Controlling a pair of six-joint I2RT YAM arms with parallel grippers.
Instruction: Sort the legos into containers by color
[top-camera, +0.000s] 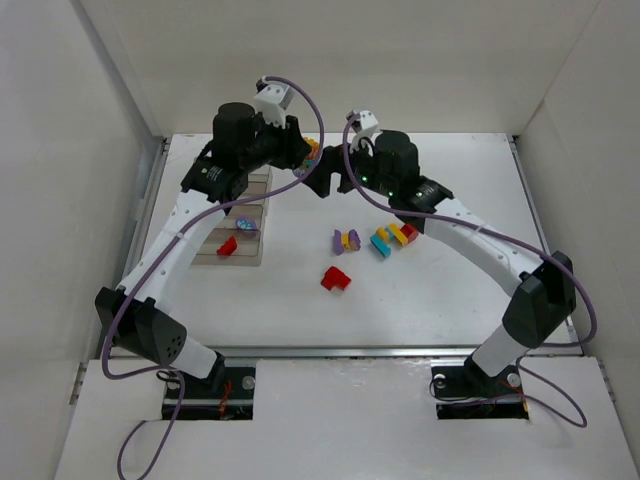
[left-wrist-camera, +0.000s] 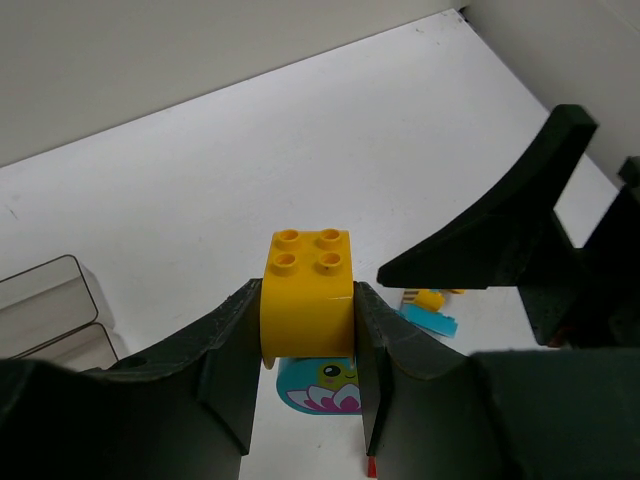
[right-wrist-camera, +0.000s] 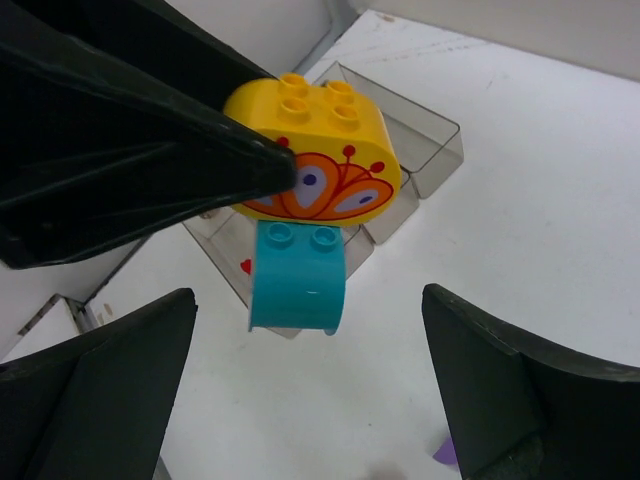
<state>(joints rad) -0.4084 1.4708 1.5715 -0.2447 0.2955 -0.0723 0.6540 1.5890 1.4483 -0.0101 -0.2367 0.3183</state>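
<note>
The left end effector (top-camera: 302, 160) hangs above the upper middle of the tabletop (top-camera: 450, 300), pinching a yellow brick (left-wrist-camera: 307, 300) by its sides. A teal brick (right-wrist-camera: 297, 275) is stuck to its underside, so the pair is a mixed cluster held in the air. Facing it, the right end effector (top-camera: 330, 177) stands spread wide, with the teal piece just ahead of its fingers (right-wrist-camera: 520, 390) and untouched. I take this as the pull-apart step, since two colours cannot share one compartment. The next move, I'd judge, calls for the right one to come in squarely, close on the teal brick alone and twist it free while the left holds firm. The containers (top-camera: 232, 235) lie at the left of the top view, a red piece (top-camera: 228, 245) and a purple piece (top-camera: 245, 224) already inside. A purple-and-yellow cluster (top-camera: 346, 241), a teal, yellow and red cluster (top-camera: 393, 238) and a loose red brick (top-camera: 336, 279) wait mid-frame
</note>
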